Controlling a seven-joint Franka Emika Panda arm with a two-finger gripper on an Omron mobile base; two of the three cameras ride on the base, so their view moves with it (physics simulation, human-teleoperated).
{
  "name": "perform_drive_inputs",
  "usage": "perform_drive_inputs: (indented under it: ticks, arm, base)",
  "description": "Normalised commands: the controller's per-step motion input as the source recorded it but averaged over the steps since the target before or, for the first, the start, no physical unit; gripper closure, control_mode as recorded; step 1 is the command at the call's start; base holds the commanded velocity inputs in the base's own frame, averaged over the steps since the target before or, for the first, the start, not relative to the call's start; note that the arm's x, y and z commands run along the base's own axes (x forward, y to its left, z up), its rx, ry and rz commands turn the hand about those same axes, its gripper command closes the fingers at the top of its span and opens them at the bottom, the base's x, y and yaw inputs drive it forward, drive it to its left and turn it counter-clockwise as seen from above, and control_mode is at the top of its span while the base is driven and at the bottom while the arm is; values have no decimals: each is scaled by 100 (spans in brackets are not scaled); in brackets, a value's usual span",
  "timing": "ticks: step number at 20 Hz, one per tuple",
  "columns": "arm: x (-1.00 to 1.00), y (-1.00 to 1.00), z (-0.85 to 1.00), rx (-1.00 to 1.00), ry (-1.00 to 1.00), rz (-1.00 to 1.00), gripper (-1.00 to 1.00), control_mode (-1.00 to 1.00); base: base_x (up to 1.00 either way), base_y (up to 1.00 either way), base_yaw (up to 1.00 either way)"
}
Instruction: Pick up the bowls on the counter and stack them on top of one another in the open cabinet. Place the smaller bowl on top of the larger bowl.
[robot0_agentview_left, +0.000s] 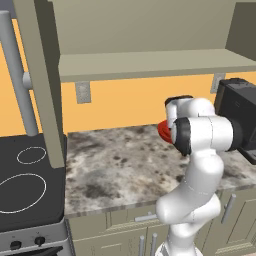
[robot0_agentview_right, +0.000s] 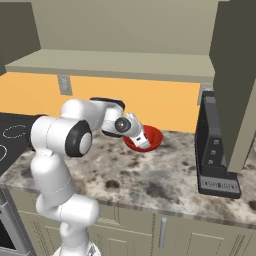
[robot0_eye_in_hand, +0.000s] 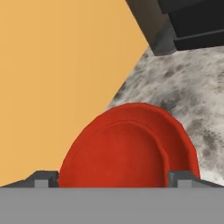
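My fingers (robot0_eye_in_hand: 113, 178) are spread wide, nothing held. The two tips sit at either side of the red bowls (robot0_eye_in_hand: 131, 146), one tip low left, one low right, with the bowl rim between them.

In the hand view I see two red rims, one inside the other: the smaller bowl (robot0_eye_in_hand: 124, 155) looks nested in the larger bowl (robot0_eye_in_hand: 186, 142). Can't tell whether my tips touch the outer rim or stand just off it.

From the right base view my hand (robot0_agentview_right: 136, 131) angles down onto the near-left edge of the red bowls (robot0_agentview_right: 152, 137). They sit on the desk (robot0_agentview_right: 150, 180), toward the back, near the orange wall (robot0_agentview_right: 150, 100). From the left base view only a red sliver (robot0_agentview_left: 164, 131) shows past my arm.

To the right of the bowls, well apart, a black appliance (robot0_agentview_right: 212, 150) stands on the desk by the wall. Black stovetop (robot0_agentview_left: 25, 185) with white rings is at the desk's left end.

Above and behind: the open cabinet (robot0_agentview_right: 120, 62), flat shelf bare in the part I can see, door panel (robot0_agentview_right: 235, 75) hanging at the right. Wall outlet (robot0_agentview_right: 64, 85) under the shelf at left.
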Motion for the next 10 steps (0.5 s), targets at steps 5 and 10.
perform_drive_inputs:
  ticks: [5,10]
  arm:
    - [0,-1,8,0,0,0,-100,-100]
    - [1,-1,72,0,0,0,-100,-100]
  base:
    - [0,0,0]
    - [0,0,0]
